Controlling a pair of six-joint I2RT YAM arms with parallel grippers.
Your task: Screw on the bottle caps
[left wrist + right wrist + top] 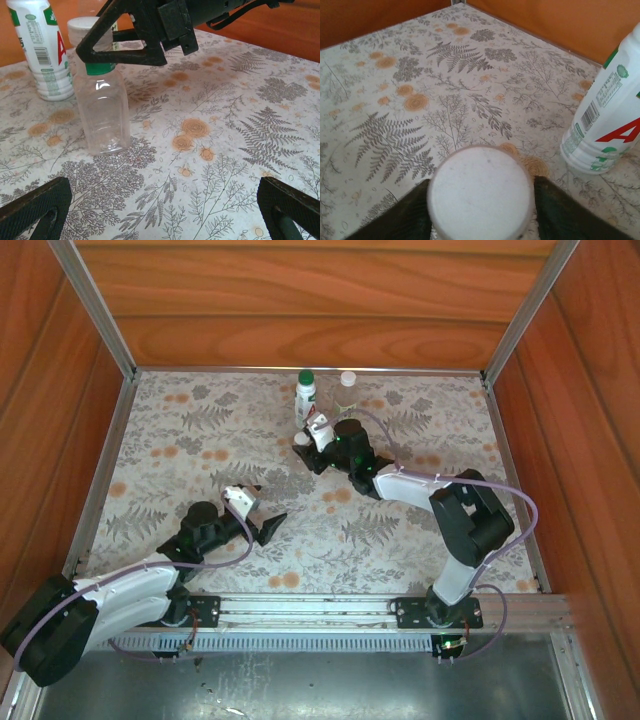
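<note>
Toward the near edge of the table, left of its middle, the left gripper hangs well above the surface. Its jaws are spread wide with nothing between them, and it seems parked there to stay clear while facing the work. Farther in, about halfway along the far edge and a little short of it, the short clear bottle stands upright on the table. A white cap sits square on its neck above a green ring. The right gripper reaches over this bottle from the right side, its two fingers standing either side of the cap, partway open. Whether the pads press on the cap or stand just off it cannot be told. That straddling stance suits turning the cap down onto the thread, which looks like the step in hand. Just beyond, nearest the far edge, the white bottle carries a green cap. The tall clear bottle beside it carries a second white cap. Both look already dealt with, though how tight their caps sit is not visible.
</note>
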